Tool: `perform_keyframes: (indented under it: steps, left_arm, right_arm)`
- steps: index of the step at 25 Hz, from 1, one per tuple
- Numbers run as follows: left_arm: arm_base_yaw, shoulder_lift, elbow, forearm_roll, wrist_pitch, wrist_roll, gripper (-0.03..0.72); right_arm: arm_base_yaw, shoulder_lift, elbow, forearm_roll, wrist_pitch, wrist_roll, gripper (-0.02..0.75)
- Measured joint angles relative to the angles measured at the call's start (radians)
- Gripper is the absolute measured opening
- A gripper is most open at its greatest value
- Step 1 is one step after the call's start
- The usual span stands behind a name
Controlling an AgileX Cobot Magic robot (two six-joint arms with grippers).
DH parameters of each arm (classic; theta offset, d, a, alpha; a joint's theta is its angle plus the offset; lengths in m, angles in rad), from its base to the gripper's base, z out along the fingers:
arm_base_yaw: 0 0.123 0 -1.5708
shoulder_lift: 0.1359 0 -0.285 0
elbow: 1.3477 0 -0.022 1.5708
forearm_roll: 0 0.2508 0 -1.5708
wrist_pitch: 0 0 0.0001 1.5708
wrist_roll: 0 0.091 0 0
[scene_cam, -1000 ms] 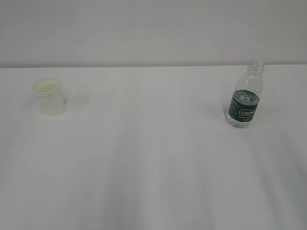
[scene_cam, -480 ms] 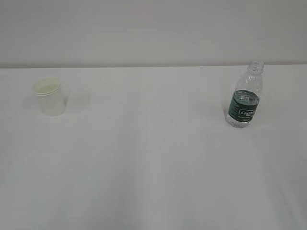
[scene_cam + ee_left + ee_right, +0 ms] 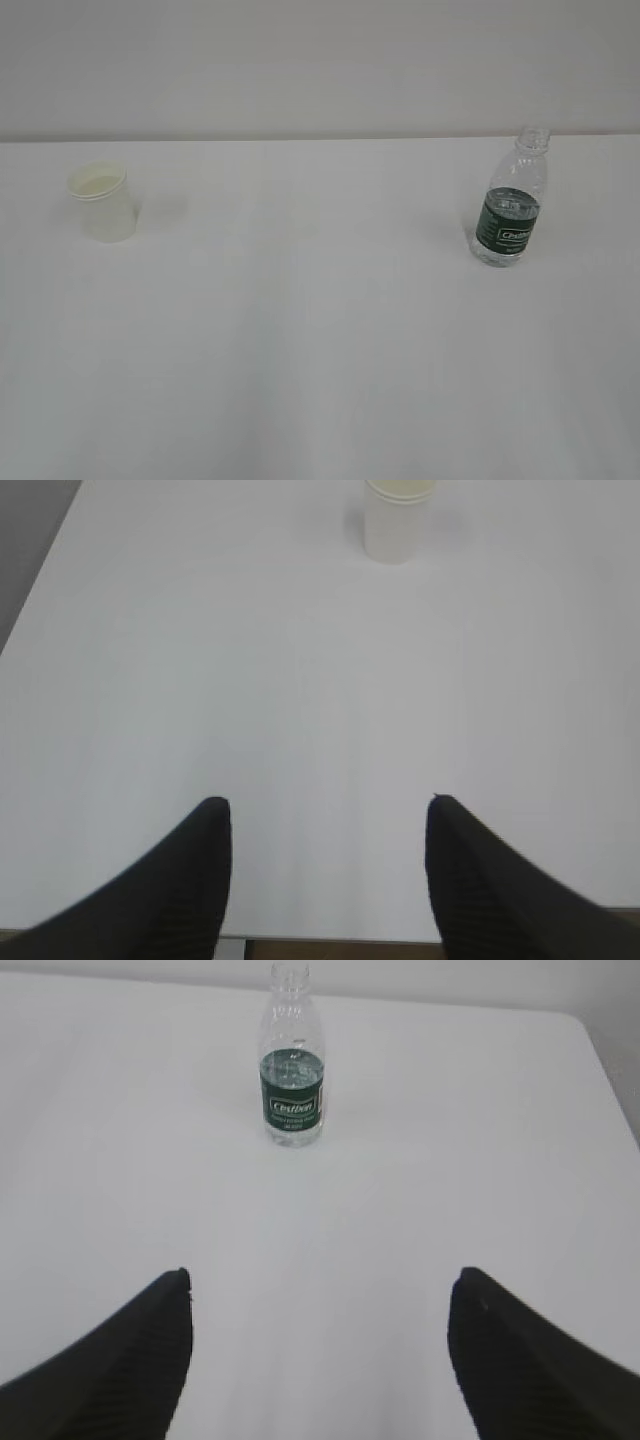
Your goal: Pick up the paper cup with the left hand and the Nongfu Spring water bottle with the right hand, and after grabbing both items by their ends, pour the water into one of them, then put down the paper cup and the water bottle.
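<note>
Paper cup (image 3: 399, 520) and water bottle (image 3: 292, 1065) both sitting untouched on the white table (image 3: 320, 330), hands hanging back.

So the left hand (image 3: 328, 825) is hovering with its two black fingers (image 3: 195, 880) spread pretty wide and gripping nothing, and the cup is standing upright well ahead of it, a bit off to the right of the gap. The right hand (image 3: 318, 1295) is sitting even wider open, also holding nothing, with the bottle standing upright well out in front, slightly left of centre between its fingers (image 3: 520, 1360). The bottle has no cap on, dark green label facing the camera, and some clear water (image 3: 293, 1132) showing through the bottom part. From the outside view neither arm is showing at all, just the cup over on the left and the bottle over on the right, well apart.
</note>
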Motion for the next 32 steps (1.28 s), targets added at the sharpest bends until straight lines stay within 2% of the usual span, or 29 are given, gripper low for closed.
perform_keyframes:
  steps: [12, 18, 25, 32]
  left_arm:
    - [-0.041, 0.000, 0.028, 0.000, 0.045, 0.017, 0.382]
    - [-0.043, 0.000, 0.028, 0.000, 0.045, 0.021, 0.379]
    - [-0.043, -0.009, 0.028, 0.000, 0.045, 0.021, 0.377]
    - [-0.043, -0.162, 0.028, 0.000, 0.045, 0.021, 0.377]
  right_arm:
    - [0.000, 0.000, -0.006, 0.046, 0.082, -0.059, 0.594]
    - [0.000, -0.001, -0.013, 0.055, 0.185, -0.061, 0.593]
    - [0.011, -0.005, 0.001, 0.062, 0.212, -0.055, 0.593]
    - [0.020, -0.148, 0.001, 0.062, 0.216, -0.035, 0.592]
